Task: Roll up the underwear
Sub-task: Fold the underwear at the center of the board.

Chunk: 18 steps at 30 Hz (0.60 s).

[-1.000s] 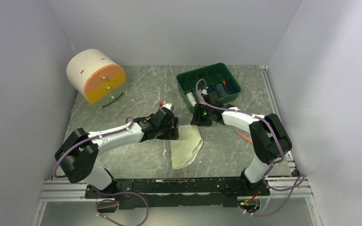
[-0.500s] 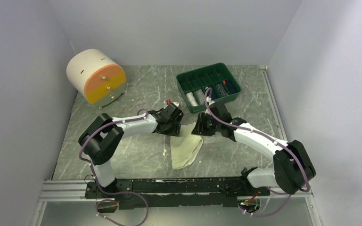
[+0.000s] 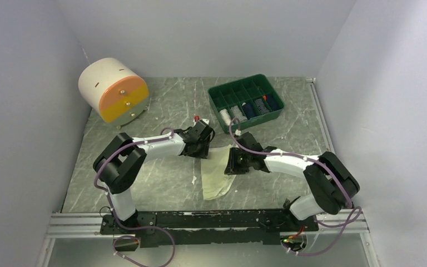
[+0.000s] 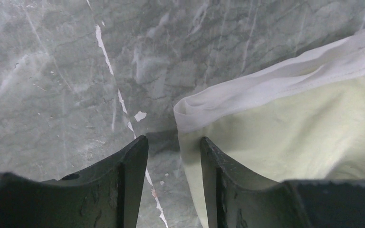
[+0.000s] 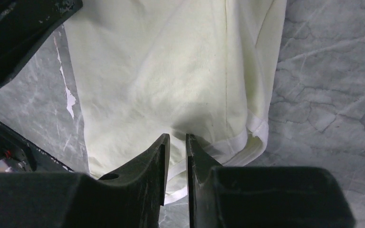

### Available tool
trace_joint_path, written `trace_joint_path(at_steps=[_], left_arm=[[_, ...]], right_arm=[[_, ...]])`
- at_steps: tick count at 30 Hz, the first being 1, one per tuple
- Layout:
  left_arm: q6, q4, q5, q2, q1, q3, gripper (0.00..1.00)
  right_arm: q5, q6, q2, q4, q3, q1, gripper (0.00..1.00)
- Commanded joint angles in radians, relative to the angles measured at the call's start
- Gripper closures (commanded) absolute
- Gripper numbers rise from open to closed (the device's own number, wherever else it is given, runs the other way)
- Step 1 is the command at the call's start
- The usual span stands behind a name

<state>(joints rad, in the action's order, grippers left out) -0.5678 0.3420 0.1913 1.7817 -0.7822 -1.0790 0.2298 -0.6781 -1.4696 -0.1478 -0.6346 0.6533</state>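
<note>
Can see both arms bent sharply at the elbow and reaching inward, low over the table (image 3: 167, 105), toward its middle. Find the left gripper (image 4: 173, 142) at one far corner of the underwear (image 4: 290, 128), tilted down to the table, with the jaws spread apart and the corner of the white waistband lying in the gap between them. Find the right gripper (image 5: 176, 140) at the right side of the underwear, near the leg hem, pointing toward the left one, with the jaws nearly together and only a thin slit left; cannot tell about any real pinch on the cloth there. See the underwear as one cream piece, flat on the table, between the two grippers and running from them toward the near edge.

Further back, near the right gripper, see a green tray (image 3: 213, 100) divided into compartments, with small white and dark blue things inside, too small for naming. At the far left, see a round white box (image 3: 108, 83) on its side, with an orange front, closed, with the inside hidden.
</note>
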Motion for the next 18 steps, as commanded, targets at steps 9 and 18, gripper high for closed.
trace_joint_path(at_steps=[9, 18], left_arm=[[0.009, 0.007, 0.062, 0.023, 0.017, -0.026, 0.53], [0.049, -0.041, -0.012, -0.064, 0.02, 0.007, 0.46]], right_arm=[[-0.079, -0.035, 0.068, -0.037, 0.046, 0.011, 0.77], [-0.007, -0.043, 0.169, 0.003, 0.03, 0.012, 0.69]])
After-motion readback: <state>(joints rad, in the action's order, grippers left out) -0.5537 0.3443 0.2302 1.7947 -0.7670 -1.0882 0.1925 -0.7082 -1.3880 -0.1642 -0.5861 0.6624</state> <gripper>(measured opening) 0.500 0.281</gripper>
